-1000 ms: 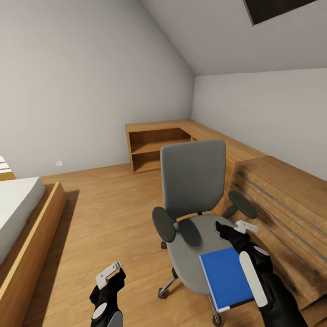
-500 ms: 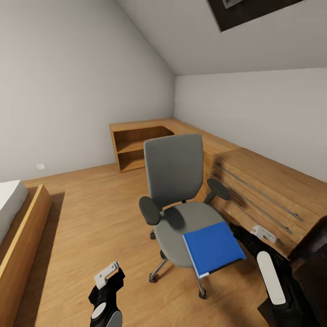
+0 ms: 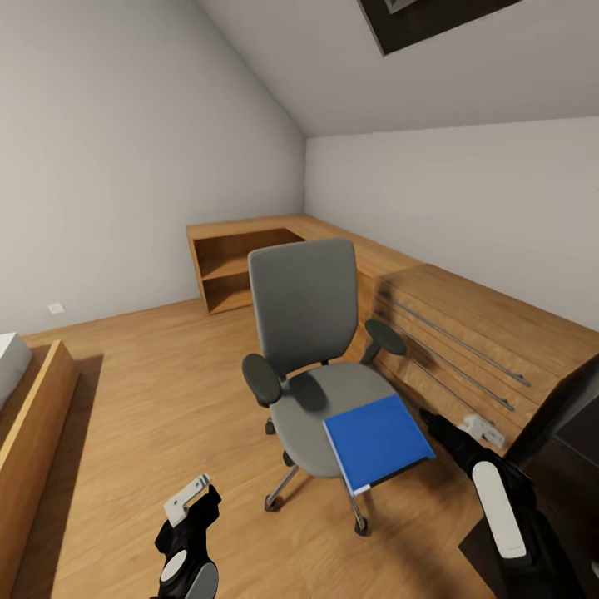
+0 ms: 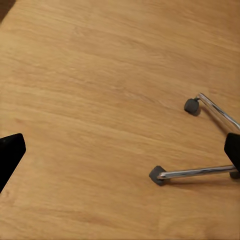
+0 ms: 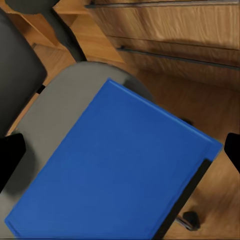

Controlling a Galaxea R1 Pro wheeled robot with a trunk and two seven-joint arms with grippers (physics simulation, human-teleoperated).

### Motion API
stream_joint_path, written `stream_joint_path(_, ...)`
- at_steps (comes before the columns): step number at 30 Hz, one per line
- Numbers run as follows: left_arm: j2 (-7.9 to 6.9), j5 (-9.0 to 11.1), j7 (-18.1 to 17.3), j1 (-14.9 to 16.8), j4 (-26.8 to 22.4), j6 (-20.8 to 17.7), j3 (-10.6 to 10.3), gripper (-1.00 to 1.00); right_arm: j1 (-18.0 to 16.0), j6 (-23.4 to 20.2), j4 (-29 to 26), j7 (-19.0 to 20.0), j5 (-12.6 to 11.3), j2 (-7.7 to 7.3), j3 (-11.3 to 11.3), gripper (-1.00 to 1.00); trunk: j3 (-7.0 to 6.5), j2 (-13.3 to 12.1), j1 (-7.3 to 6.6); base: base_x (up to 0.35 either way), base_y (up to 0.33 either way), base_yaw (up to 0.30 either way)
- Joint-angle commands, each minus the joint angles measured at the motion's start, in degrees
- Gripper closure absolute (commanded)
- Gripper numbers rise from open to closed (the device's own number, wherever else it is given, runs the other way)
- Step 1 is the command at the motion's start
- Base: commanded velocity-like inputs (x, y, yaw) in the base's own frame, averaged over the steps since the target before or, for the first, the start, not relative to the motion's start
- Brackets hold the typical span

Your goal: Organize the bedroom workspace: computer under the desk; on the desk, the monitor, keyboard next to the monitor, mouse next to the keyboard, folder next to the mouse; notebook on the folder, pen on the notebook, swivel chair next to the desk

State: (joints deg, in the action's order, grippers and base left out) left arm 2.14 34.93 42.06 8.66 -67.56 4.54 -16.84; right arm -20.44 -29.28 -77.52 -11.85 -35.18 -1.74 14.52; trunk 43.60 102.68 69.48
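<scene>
On the chair [image 3: 320, 358] seat, at its front right corner: folder [image 3: 376, 442], bright blue, thick, flat cover up, white page edges along the left side, dark spine strip on the near edge. Overhangs the seat rim toward the robot. Seen from the right wrist as a broad blue slab [image 5: 117, 175] across grey padding, dark spine edge at one side.

Chair: grey padded seat and tall grey back, 2 black armrests, chrome legs on black castors, standing on wood floor [image 3: 150, 399]. Just beside its right: wooden chest [image 3: 474, 341] with long metal rails. Farther back, in the corner: light wooden shelving [image 3: 241, 258]. At far left: wooden bed frame [image 3: 33, 433].

Right gripper [image 3: 478, 428] just beside the folder's right edge, between folder and chest; not touching the folder as far as can be seen. Black fingers at both margins of the right wrist view, well apart, so spread wide, nothing held.

Left gripper [image 3: 190, 502] low over bare floor, well apart from the folder, to the left of the chair base. Dark fingertips [image 4: 10, 155] at opposite margins of the left wrist view, wide apart, empty; 2 chrome legs [image 4: 200, 172] and castors beyond.
</scene>
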Motion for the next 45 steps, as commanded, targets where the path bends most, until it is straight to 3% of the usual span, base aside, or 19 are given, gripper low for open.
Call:
stream_joint_path(1, -0.03, 0.58, 0.21, 0.04, -0.03, 0.47, -0.13, -1.0, -0.03, -0.15, 0.36, -0.42, -0.63, -0.01, 0.0, -1.0, 0.24, 0.44, 0.22, 0.0, 0.0, 0.0)
stream_joint_path(4, -0.03, 0.58, 0.22, 0.04, -0.03, 0.47, -0.13, -1.0, -0.03, -0.1, 1.53, 0.17, -0.76, -0.14, 0.49, -1.0, 0.78, 1.64, 0.88, 0.0, 0.0, 0.0)
stream_joint_path(7, -0.03, 0.58, 0.22, 0.04, -0.03, 0.42, -0.13, -1.0, -0.03, -0.1, 2.54, 2.13, -0.91, -0.45, 3.43, -1.0, 1.31, 2.85, 1.54, 0.0, 0.0, 0.0)
stream_joint_path(12, -0.03, 0.63, 0.22, 0.04, -0.03, 0.39, -0.13, -1.0, -0.03, -0.22, 4.08, 8.54, -1.25, -0.77, 8.28, -1.0, 2.21, 4.85, 2.64, 0.0, 0.0, 0.0)
stream_joint_path(16, -0.03, 0.66, 0.22, 0.04, -0.03, 0.32, -0.13, -1.0, -0.03, -0.46, 5.46, 11.88, -3.07, -0.85, 12.84, -1.0, 2.93, 6.46, 3.51, 0.0, 0.0, 0.0)
stream_joint_path(22, -0.03, 0.67, 0.22, 0.04, -0.03, 0.3, -0.13, -1.0, -0.03, -3.28, 9.08, 16.7, -5.24, -1.94, 15.19, -1.0, 4.01, 8.86, 4.83, 0.0, 0.0, 0.0)
stream_joint_path(25, -0.03, 0.67, 0.22, 0.04, -0.03, 0.25, -0.13, -1.0, -0.03, -6.14, 13.63, 18.63, -9.63, -4.03, 16.72, -1.0, 4.55, 10.07, 5.49, 0.0, 0.0, 0.0)
stream_joint_path(26, -0.02, 0.67, 0.22, 0.04, -0.03, 0.23, -0.13, -1.0, -0.05, -7.4, 16.62, 18.94, -13.23, -5.24, 17.04, -1.0, 4.72, 10.47, 5.71, 0.0, 0.0, 0.0)
stream_joint_path(27, 0.02, 0.67, 0.22, 0.04, -0.03, 0.21, -0.14, -1.0, -0.1, -8.95, 21.4, 19.18, -19.76, -8.05, 17.15, -1.0, 4.9, 10.87, 5.93, 0.0, 0.0, 0.0)
stream_joint_path(29, 0.05, 0.71, 0.22, 0.04, -0.03, 0.21, -0.13, -1.0, -0.14, -11.19, 23.49, 19.23, -23.85, -9.73, 17.09, -1.0, 5.26, 11.67, 6.37, 0.0, 0.0, 0.0)
stream_joint_path(30, 0.05, 0.71, 0.22, 0.04, -0.03, 0.21, -0.19, -1.0, -0.46, -17.04, 26.21, 19.07, -26.48, -11.49, 17.15, -1.0, 5.44, 12.07, 6.59, 0.0, 0.0, 0.0)
stream_joint_path(34, 0.05, 0.68, 0.16, 0.04, -0.03, 0.21, -0.21, -1.0, -2.46, -20.68, 35.64, 19.44, -27.37, -14.47, 17.2, -1.0, 6.16, 13.68, 7.47, 0.0, 0.0, 0.0)
stream_joint_path(37, 0.06, 0.7, 0.13, 0.04, -0.03, 0.18, -0.21, -1.0, -4.45, -21.35, 38.96, 20.32, -27.52, -15.38, 17.16, -1.0, 6.7, 14.88, 8.13, 0.0, 0.0, 0.0)
stream_joint_path(40, 0.06, 0.81, 0.13, 0.04, -0.03, 0.13, -0.21, -1.0, -4.83, -20.77, 38.15, 24.99, -26.96, -15.48, 16.43, -1.0, 7.24, 16.08, 8.79, 0.0, 0.0, 0.0)
stream_joint_path(41, 0.06, 0.83, 0.13, 0.04, -0.03, 0.12, -0.25, -1.0, -4.88, -20.47, 37.38, 28.11, -26.73, -15.35, 16.18, -1.0, 7.42, 16.48, 9.01, 0.0, 0.0, 0.0)
stream_joint_path(45, 0.06, 0.76, 0.13, 0.04, -0.03, 0.12, -0.29, -1.0, -4.88, -20.22, 36.95, 31.08, -26.63, -15.2, 15.75, -1.0, 8.14, 18.09, 9.88, 0.0, 0.0, 0.0)
